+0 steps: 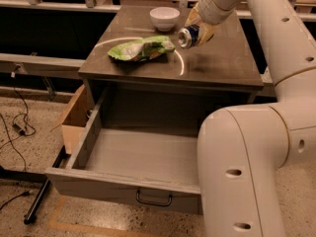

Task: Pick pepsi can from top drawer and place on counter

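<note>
My gripper (196, 32) is shut on the pepsi can (189, 35), a dark-blue can held on its side with its silver end facing the camera. It hangs a little above the counter (217, 58), right of the pale ring mark. The top drawer (133, 154) stands pulled out below, with a black pull handle (153, 199) on its front; I see nothing inside it. My white arm (256, 132) fills the right side and hides the drawer's right part.
A green snack bag (140, 48) lies on the counter's left half. A white bowl (164, 18) stands at the back. A cardboard box (74, 117) sits left of the cabinet. Cables (19, 127) lie on the floor at left.
</note>
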### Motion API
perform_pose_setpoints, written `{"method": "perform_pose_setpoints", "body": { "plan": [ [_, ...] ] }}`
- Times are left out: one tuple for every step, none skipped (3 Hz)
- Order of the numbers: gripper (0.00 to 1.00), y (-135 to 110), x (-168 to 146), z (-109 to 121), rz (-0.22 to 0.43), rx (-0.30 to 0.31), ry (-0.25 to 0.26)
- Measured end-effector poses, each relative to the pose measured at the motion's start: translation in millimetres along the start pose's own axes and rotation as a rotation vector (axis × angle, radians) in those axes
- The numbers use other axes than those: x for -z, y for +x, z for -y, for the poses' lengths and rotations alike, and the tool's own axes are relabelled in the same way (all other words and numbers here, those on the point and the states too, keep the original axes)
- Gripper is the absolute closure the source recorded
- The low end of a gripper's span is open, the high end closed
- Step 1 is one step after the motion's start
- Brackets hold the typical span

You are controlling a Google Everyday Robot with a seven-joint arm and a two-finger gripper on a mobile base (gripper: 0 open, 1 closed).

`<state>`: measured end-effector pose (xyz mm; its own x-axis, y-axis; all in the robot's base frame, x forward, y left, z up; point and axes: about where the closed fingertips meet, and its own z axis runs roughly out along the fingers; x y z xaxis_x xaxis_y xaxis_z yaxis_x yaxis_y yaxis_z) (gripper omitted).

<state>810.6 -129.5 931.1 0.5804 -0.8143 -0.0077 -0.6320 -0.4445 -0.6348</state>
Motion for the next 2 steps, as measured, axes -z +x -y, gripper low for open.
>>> {"method": "perform_pose_setpoints", "body": {
  "plan": [
    [0.84, 5.5, -21.6, -11.0, -0.004, -0.034, -0.037],
    [0.60, 10.5, -34.0, -18.2, -0.020, -0.056, -0.066]
  ]
}}
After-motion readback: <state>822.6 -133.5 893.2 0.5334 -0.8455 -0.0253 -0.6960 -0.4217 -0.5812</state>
